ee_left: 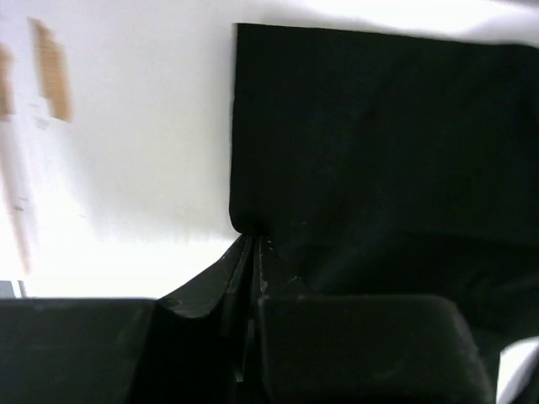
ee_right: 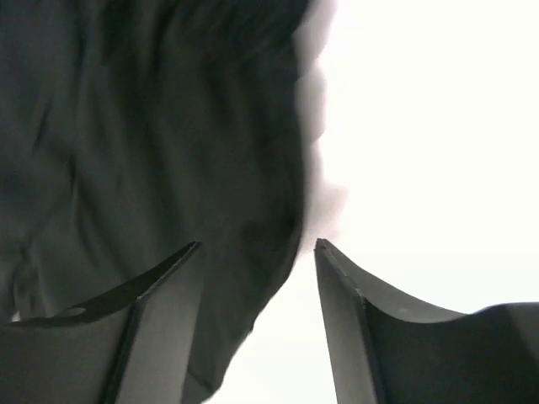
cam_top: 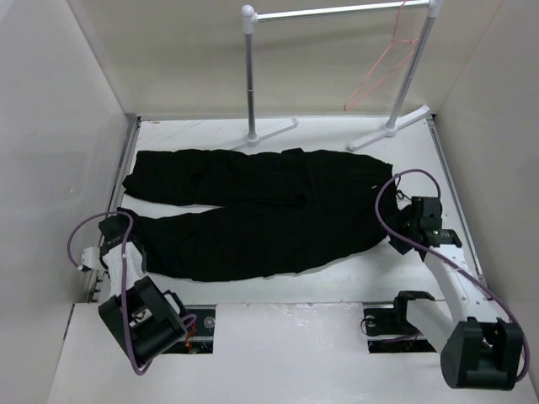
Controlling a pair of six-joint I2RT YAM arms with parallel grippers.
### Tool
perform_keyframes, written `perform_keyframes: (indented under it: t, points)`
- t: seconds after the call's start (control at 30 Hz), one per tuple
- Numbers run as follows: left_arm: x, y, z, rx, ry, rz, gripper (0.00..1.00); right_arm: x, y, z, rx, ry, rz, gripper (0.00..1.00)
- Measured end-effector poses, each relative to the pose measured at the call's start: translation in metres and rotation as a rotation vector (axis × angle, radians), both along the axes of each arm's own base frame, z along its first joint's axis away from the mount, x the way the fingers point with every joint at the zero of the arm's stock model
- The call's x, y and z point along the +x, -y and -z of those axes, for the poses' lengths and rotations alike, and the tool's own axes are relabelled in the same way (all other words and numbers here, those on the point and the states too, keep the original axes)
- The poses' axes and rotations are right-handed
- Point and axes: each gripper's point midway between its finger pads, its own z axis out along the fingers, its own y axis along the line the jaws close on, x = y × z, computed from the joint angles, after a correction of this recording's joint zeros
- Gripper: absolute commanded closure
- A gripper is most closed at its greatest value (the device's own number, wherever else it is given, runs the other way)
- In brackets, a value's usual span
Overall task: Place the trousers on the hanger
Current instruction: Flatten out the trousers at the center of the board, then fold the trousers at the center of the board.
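At lower left, the left gripper (ee_left: pixel 251 249) is clenched on a leg cuff of the large black soft-fabric trousers (cam_top: pixel 253 210), which lie flat across mid-frame. At right, the right gripper (ee_right: pixel 257 246) stands released astride the waist edge. At upper right, the thin pink-red wire hanger (cam_top: pixel 379 71) hangs well apart. Lifting and draping appear not yet done.
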Motion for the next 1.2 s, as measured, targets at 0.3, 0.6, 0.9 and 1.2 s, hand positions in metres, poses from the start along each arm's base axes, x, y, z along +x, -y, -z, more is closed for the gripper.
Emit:
perform_keyframes:
  t: [0.3,0.6,0.9,1.2]
  points:
    - [0.034,0.008,-0.022,0.04,0.07,0.115,1.0,0.014,0.02,0.042,0.004,-0.132,0.121,0.77]
    - [0.048,-0.002,-0.074,0.105,0.133,0.124,1.0,0.012,0.035,0.006,0.002,-0.01,0.196,0.97]
    - [0.054,-0.016,-0.167,0.305,0.2,0.19,1.0,-0.025,0.039,-0.024,-0.042,-0.017,0.192,0.99]
    - [0.066,-0.016,-0.199,0.4,0.103,0.295,1.0,0.008,0.038,-0.071,-0.137,0.023,0.101,0.99]
